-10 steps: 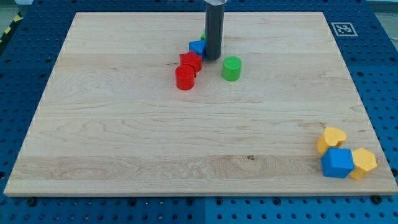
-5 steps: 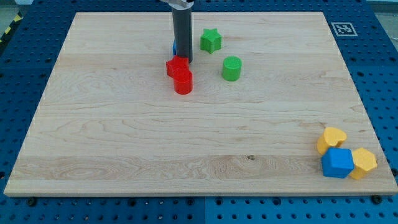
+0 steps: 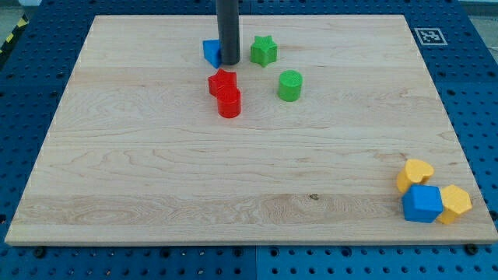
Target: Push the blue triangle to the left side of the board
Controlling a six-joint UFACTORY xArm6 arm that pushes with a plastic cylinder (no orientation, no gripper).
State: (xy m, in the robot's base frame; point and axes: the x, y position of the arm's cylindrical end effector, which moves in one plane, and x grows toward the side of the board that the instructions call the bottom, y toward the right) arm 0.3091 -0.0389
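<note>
- Camera view: my tip [image 3: 229, 64] sits near the top of the board [image 3: 140, 194], a bit left of the middle.
- I have no jaws to open or close, just a dark rod with a tip.
- The blue triangle [image 3: 211, 52] is right against my tip, on its left side. My rod hides part of it.
- The green star [image 3: 264, 50] is just to the right of my rod, not touching it.
- The red star [image 3: 222, 81] and the red round block [image 3: 229, 103] sit just below my tip, touching each other.
- The green round block [image 3: 289, 85] is off to the right of them.
- Far away, in the bottom right corner, the yellow heart [image 3: 415, 173], the blue block [image 3: 422, 204] and the other yellow block [image 3: 455, 204] huddle together.
- The job is only started, I think. The blue triangle is not yet near the left edge. It has a long way to slide, and nothing stands in its path.
- I am on the correct side to push it left.
- I see no words. There is one black and white square tag [image 3: 429, 35] in the top right corner.
</note>
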